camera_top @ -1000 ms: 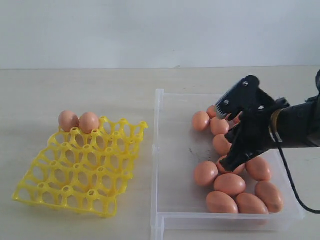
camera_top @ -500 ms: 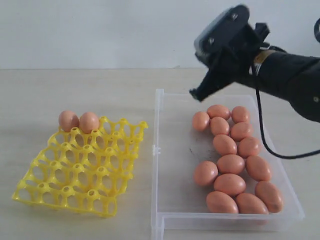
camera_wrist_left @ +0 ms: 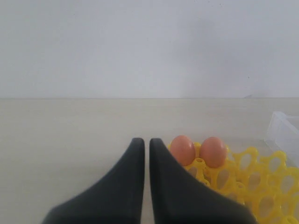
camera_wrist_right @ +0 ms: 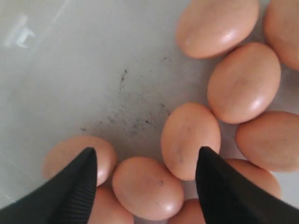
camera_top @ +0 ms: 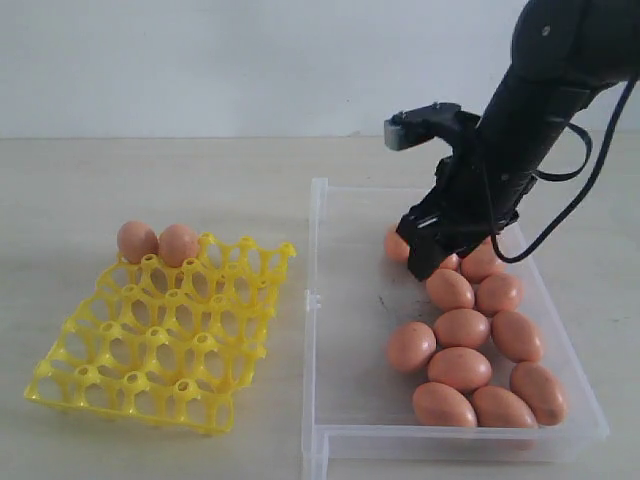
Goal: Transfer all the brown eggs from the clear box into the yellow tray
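The pale table (camera_top: 150, 180) carries everything. On the right of the exterior view lies the clear box (camera_top: 350, 400), and close beside it on the left sits the yellow tray (camera_top: 160, 340). The brown eggs (camera_top: 460, 368) are crowded along the box's right half, touching one another, while the left half of its floor is bare apart from dark scuffs (camera_wrist_right: 126, 116).

Two eggs already sit side by side at the tray's far edge, one (camera_top: 137, 240) at the corner and its neighbour (camera_top: 178, 244) just beside it. The other cells I can see are open.

My right gripper (camera_wrist_right: 145, 150) hangs inside the box, pointed down over the far end of the egg cluster. Its jaws are spread wide and grip nothing. In the wrist view one egg (camera_wrist_right: 190, 140) lies between my fingers, close to one of them. A second egg (camera_wrist_right: 147, 186) lies in the gap nearer the camera, and a third (camera_wrist_right: 77, 158) is partly hidden behind the other finger. I cannot tell whether my fingertips touch any shell.

My left gripper (camera_wrist_left: 144, 142) is out of the exterior view. Its wrist camera shows the jaws drawn together with only a thin slit between them and nothing held. The tray's two eggs are near, just beyond its tips.
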Action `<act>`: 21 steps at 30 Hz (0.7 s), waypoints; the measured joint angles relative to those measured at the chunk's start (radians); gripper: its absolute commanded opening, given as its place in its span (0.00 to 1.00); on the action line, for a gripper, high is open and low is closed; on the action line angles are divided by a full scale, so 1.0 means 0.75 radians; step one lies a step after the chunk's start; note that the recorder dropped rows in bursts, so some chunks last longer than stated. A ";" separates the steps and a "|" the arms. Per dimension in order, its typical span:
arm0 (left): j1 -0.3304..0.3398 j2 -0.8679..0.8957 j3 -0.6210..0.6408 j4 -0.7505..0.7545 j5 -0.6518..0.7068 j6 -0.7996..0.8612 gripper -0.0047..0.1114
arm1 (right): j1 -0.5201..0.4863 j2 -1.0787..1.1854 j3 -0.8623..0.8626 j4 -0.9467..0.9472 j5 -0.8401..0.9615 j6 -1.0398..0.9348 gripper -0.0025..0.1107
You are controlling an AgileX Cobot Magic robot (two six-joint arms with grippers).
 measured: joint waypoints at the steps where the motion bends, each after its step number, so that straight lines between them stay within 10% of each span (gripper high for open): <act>1: 0.000 0.000 0.000 0.000 0.000 0.000 0.07 | 0.032 0.018 0.000 -0.070 0.005 -0.003 0.46; 12: 0.000 0.000 0.000 0.000 0.000 0.000 0.07 | 0.067 0.030 -0.006 -0.238 0.303 -0.216 0.47; 21: 0.000 0.000 0.000 0.000 0.000 0.000 0.07 | 0.116 0.030 0.128 -0.254 0.090 -0.481 0.39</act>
